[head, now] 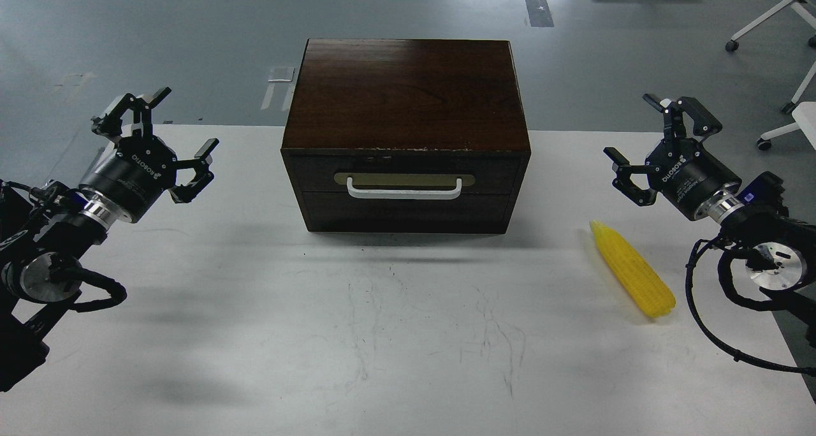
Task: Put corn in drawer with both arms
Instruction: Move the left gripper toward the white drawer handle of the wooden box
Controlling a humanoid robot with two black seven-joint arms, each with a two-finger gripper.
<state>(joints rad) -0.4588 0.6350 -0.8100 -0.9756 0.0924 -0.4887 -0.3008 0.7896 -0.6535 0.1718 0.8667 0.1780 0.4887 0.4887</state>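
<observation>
The yellow corn [633, 269] lies on the white table at the right, its pointed tip toward the box. The dark brown wooden box [406, 133] stands at the table's far middle. Its drawer [404, 182] is shut, showing a beige plate and a white bar handle [404, 189]. My left gripper [167, 136] hovers open to the left of the box with nothing between its fingers. Right of the box, my right gripper [653, 136] hangs open and empty, above and beyond the corn.
The white table [382, 334] carries scuff marks in front of the box. Grey floor lies behind, with white chair legs on castors [774, 34] at the far right. A black cable [720, 334] loops under my right arm near the table's right edge.
</observation>
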